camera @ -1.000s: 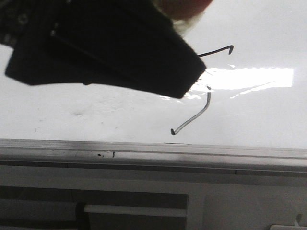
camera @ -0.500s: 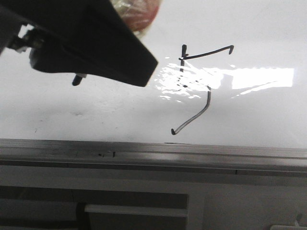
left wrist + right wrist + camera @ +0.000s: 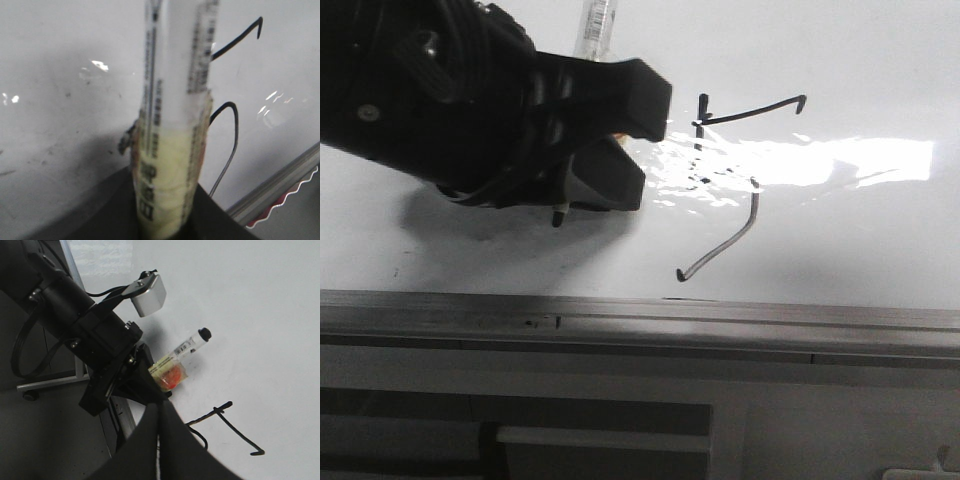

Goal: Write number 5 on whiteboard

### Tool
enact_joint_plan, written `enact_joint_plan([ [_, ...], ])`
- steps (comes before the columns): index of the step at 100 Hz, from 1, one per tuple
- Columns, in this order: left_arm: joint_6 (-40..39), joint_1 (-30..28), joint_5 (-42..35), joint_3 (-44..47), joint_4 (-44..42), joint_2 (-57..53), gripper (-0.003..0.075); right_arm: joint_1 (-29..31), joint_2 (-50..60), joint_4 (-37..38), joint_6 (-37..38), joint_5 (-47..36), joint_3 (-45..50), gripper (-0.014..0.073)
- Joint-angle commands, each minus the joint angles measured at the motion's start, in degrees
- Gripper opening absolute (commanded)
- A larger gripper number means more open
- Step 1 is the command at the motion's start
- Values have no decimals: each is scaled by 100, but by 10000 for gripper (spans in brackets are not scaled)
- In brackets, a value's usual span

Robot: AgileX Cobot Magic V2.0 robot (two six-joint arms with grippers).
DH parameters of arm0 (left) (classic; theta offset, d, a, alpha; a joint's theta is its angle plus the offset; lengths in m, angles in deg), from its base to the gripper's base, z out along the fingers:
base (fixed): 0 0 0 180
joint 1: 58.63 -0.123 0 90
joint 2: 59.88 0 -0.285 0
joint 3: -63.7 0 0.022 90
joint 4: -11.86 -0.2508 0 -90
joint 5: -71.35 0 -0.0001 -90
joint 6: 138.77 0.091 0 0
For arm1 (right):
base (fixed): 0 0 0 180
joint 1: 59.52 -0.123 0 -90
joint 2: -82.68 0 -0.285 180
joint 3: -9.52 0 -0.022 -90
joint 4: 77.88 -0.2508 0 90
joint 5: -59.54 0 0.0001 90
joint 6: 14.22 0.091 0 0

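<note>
On the whiteboard (image 3: 840,240) — number 5 (image 3: 740,190); left gripper (image 3: 610,150) jaws clamp the marker (image 3: 172,125).

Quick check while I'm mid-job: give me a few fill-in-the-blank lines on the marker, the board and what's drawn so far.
1. The marker is held by the ____ tool.
2. The strokes of the number 5 are drawn in ____ ink.
3. In the front view, the held marker is to the ____ of the strokes.
4. A bright patch of ____ on the whiteboard crosses the number.

Missing words: left; black; left; glare
</note>
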Motion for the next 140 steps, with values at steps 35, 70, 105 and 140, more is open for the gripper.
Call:
enact_joint_plan([
  [35,-49,-91,-837,-146,330,318,-13,32,47,-188,28,-195,-147,-63],
  [70,-49,-402,-792,-146,670,318,264,32,47,-188,31,-218,-147,-63],
  [105,-49,-402,-762,-146,670,318,274,32,47,-188,56,-218,-147,-63],
  [140,-49,-402,-701,-146,670,367,394,32,47,-188,81,-207,-147,-63],
])
